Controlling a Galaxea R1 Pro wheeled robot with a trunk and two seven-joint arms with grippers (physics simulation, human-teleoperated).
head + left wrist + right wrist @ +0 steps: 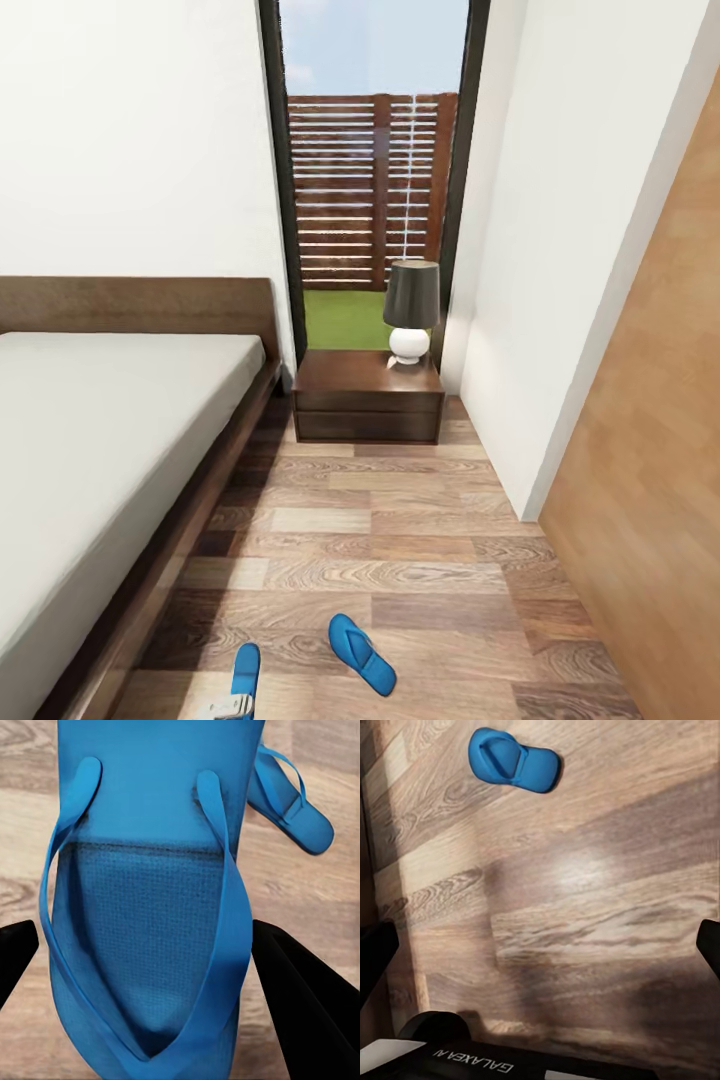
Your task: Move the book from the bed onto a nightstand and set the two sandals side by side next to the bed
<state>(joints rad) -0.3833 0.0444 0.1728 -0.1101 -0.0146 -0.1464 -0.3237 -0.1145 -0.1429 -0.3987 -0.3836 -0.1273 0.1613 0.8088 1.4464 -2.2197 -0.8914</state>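
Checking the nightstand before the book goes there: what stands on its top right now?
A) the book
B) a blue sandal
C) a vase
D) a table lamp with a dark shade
D: a table lamp with a dark shade and round white base stands on the nightstand, toward its window-side corner.

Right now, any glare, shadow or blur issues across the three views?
Head view: evenly lit, sharp; bright window not washing out. Right wrist view: pale sheen patch and broad dark shadow bands on the floor. Left wrist view: sandal very close, its sole texture looks soft.
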